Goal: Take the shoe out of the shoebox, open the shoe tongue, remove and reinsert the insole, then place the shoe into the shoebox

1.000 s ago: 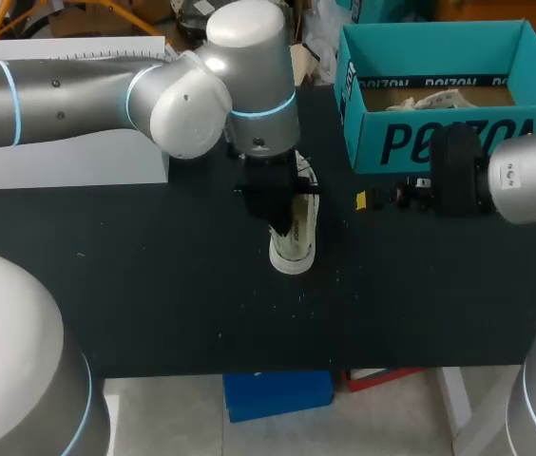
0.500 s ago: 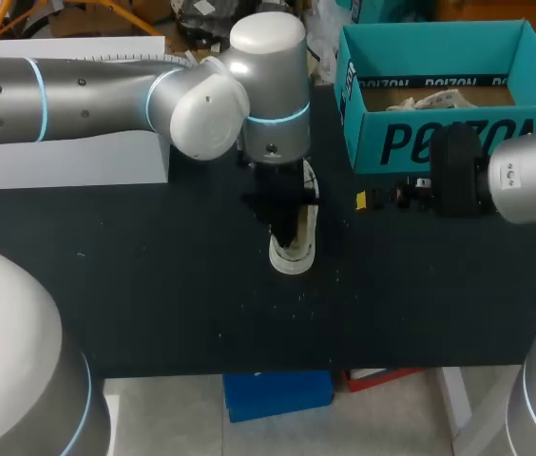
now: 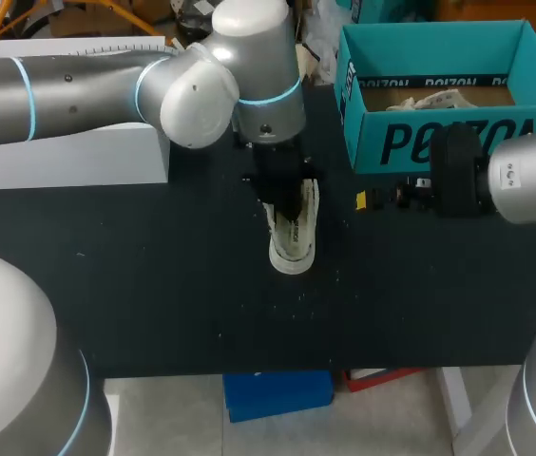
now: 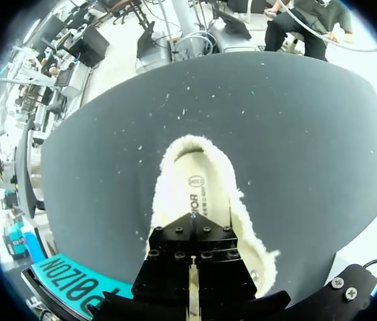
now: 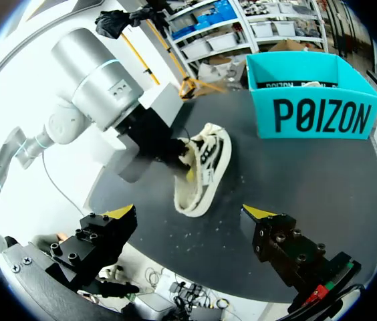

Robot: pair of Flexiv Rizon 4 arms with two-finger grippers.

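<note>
The black table [image 3: 154, 285] carries everything. My left arm [image 3: 78, 90] comes in from its side and bends down over the table's middle, while my right arm [image 3: 525, 176] sits low at the other side, just in front of the shoebox. The teal shoebox [image 3: 439, 142] stands open at the table's far right corner, with crumpled paper inside. The shoe [image 3: 295, 237], cream with dark side markings and a fleecy lining, stands on its sole in the middle of the table, outside the box and well apart from it. The left gripper [image 3: 285, 204] is sunk into the shoe's opening from above; whether it is clamped on anything cannot be told. The right gripper [image 5: 188, 212] hovers near the shoe with its yellow-tipped fingers spread wide, touching nothing. The insole [image 4: 208, 174] lies inside the shoe, ahead of the left gripper.
</note>
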